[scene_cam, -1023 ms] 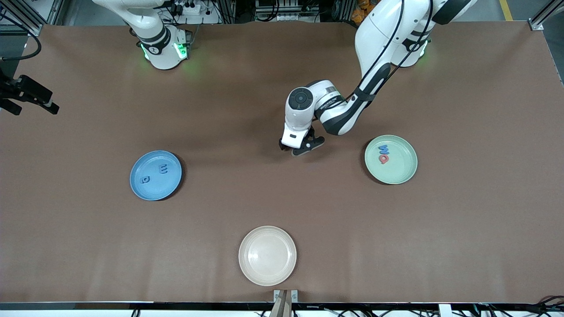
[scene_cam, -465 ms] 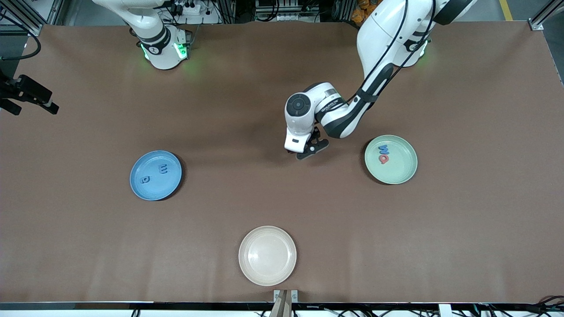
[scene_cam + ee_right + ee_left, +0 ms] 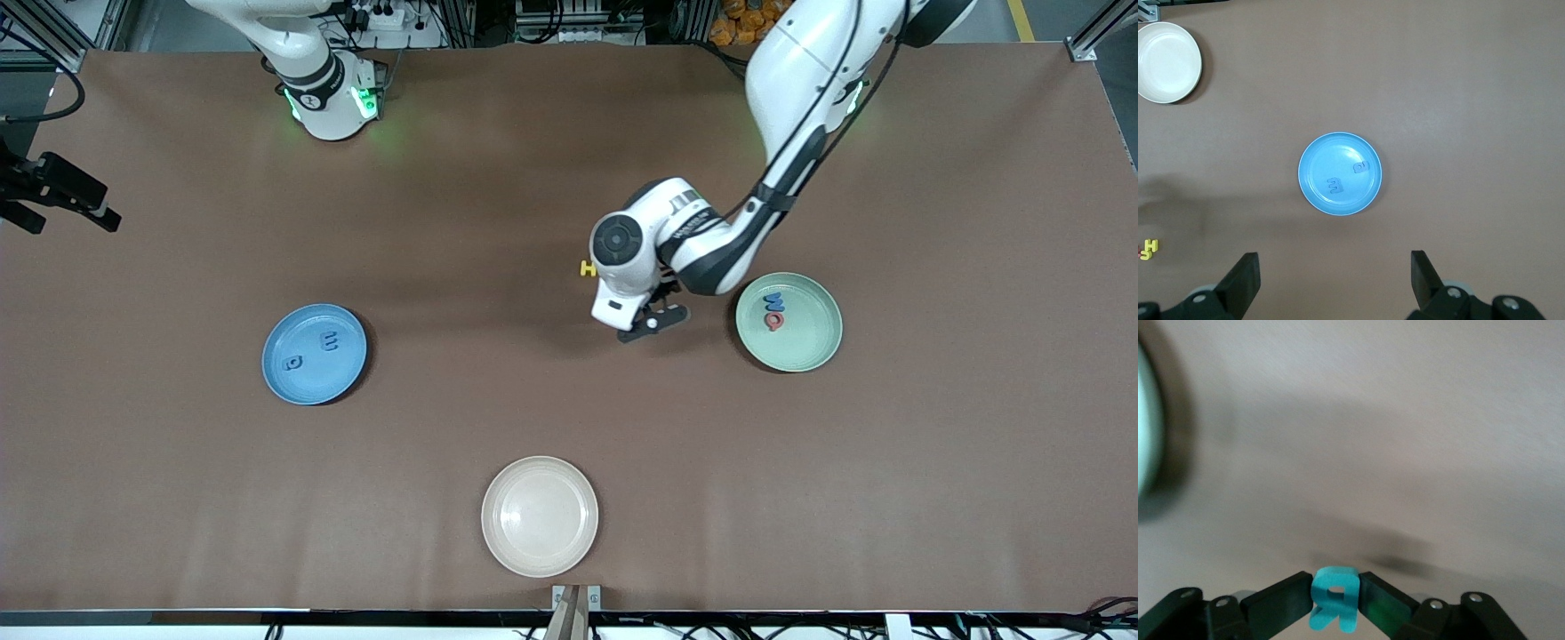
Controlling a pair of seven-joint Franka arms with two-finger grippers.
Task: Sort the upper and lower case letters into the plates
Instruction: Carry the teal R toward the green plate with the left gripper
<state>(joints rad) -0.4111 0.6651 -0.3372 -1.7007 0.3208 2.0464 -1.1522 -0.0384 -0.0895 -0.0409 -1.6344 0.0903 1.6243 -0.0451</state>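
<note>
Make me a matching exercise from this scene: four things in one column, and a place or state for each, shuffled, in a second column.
Things:
1. teal letter
2. blue plate
3. mint green plate
4. cream-white plate

Places or states:
A. holds a blue letter and a red letter
B. pinched in the left gripper
C. nothing on it
D. holds two blue letters, out ahead of the open right gripper

Pairs: 1-B, 2-D, 3-A, 4-C
</note>
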